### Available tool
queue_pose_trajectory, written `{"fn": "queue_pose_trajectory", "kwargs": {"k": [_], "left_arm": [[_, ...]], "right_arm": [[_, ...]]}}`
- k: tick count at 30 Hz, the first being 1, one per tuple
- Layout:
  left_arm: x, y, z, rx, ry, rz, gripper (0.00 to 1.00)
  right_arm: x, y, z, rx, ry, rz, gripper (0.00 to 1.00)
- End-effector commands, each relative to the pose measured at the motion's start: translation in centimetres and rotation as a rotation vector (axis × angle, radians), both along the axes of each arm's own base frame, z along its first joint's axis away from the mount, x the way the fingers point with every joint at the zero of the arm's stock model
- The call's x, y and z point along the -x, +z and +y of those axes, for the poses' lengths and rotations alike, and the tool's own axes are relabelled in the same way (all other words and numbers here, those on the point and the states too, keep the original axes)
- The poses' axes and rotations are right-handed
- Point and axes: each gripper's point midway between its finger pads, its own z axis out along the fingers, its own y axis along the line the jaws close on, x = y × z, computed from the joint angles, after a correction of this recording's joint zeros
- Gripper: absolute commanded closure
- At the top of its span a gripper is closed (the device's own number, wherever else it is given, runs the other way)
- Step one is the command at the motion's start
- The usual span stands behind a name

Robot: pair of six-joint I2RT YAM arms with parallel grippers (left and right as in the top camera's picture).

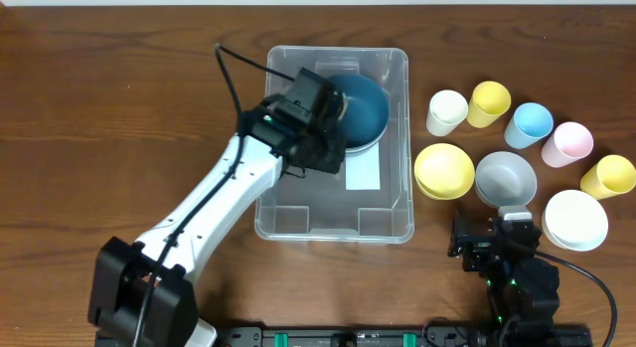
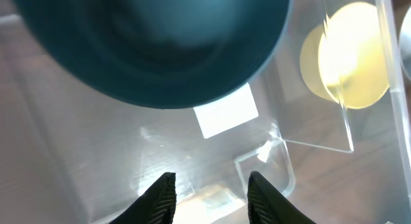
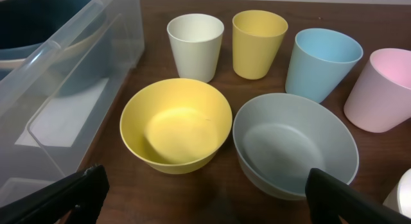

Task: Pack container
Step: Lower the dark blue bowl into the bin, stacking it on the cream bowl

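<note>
The container (image 1: 318,213) is clear, glossy plastic catching bright reflections; its label (image 1: 363,171) looks matt white. The teal bowl (image 1: 366,110), yellow bowl (image 3: 175,124) and grey bowl (image 3: 294,144) look like smooth, satin plastic. The surface (image 1: 119,108) is dark grained wood.

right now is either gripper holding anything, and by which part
Nothing is held. The left gripper is partly closed over the container, apart from the teal bowl; the right gripper is open and empty.
</note>
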Motion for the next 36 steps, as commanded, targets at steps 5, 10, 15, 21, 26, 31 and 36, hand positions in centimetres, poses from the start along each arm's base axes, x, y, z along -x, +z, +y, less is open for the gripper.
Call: {"fn": "queue_pose_trajectory", "kwargs": {"k": [5, 10, 15, 21, 26, 31, 36], "left_arm": [[0.8, -5.0, -0.7, -0.105, -0.01, 0.089, 0.64], [-0.4, -6.8, -1.7, -0.099, -0.018, 0.076, 0.65], [-2.4, -7.9, -3.0, -0.069, -0.032, 0.015, 0.64], [-4.5, -8.7, -3.1, -0.089, -0.004, -0.06, 0.64], [-4.6, -7.4, -3.1, -0.081, 0.002, -0.073, 0.64], [-2.8, -5.1, -2.8, -0.047, 0.04, -0.018, 0.63], [-1.3, -0.6, -1.9, -0.006, 0.068, -0.039, 0.63]], "right_arm": [[0.0, 0.0, -0.2, -0.006, -0.014, -0.002, 0.01], [0.0, 0.0, -0.2, -0.006, -0.014, -0.002, 0.01], [0.0, 0.0, -0.2, -0.006, -0.014, -0.002, 0.01], [0.0, 0.0, -0.2, -0.006, -0.014, -0.002, 0.01], [0.0, 0.0, -0.2, -0.006, -0.014, -0.002, 0.01], [0.0, 0.0, -0.2, -0.006, -0.014, -0.002, 0.01], [0.0, 0.0, -0.2, -0.005, -0.014, -0.002, 0.01]]}}
